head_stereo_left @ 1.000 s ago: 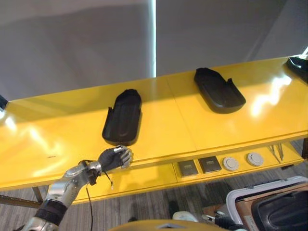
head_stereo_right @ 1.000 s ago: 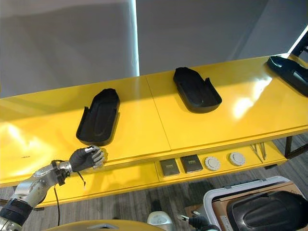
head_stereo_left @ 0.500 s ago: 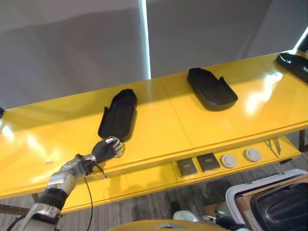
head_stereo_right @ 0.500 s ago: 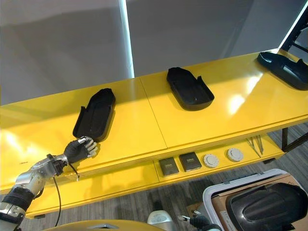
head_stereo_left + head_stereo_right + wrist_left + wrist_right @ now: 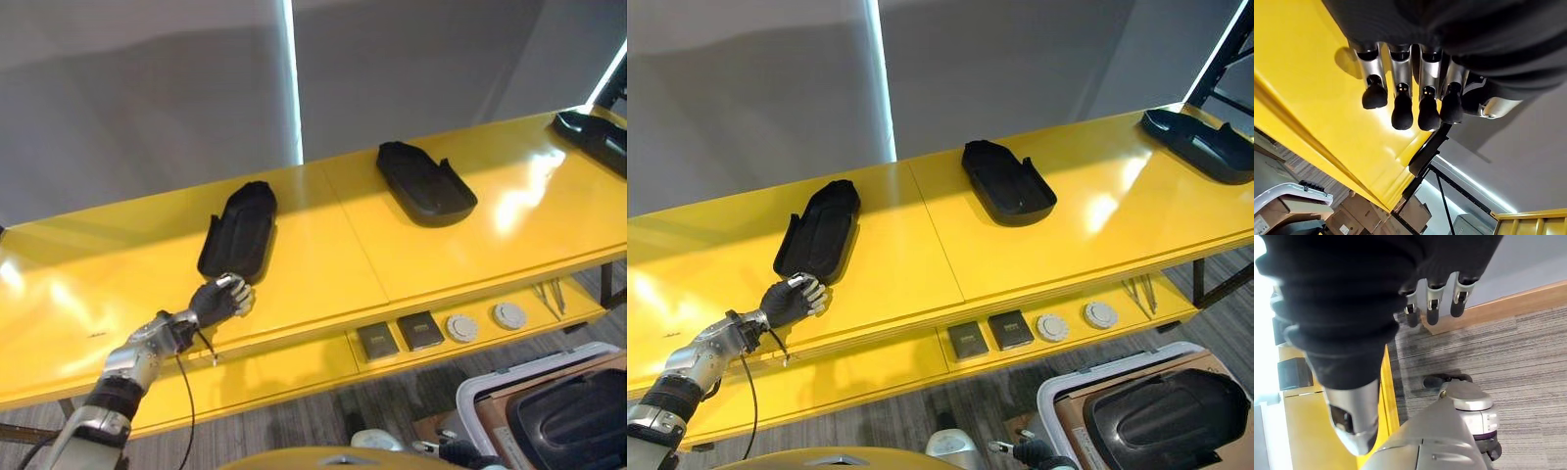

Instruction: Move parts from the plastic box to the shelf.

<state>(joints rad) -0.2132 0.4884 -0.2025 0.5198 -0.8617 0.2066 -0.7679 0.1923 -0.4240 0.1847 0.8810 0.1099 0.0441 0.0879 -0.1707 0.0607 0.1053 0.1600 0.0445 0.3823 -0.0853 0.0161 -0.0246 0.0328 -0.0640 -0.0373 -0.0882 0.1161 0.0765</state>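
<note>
On glossy yellow shelf point(image 5: 323, 245): moulded black parts point(image 5: 238, 233).

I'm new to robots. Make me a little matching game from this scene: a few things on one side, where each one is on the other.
Things:
1. left hand
2. round discs
3. plastic box
4. black part

Places:
A. lower shelf
B. floor, lower right
C. middle of the yellow top
D. near end of the leftmost part

Pairs: 1-D, 2-A, 3-B, 4-C
</note>
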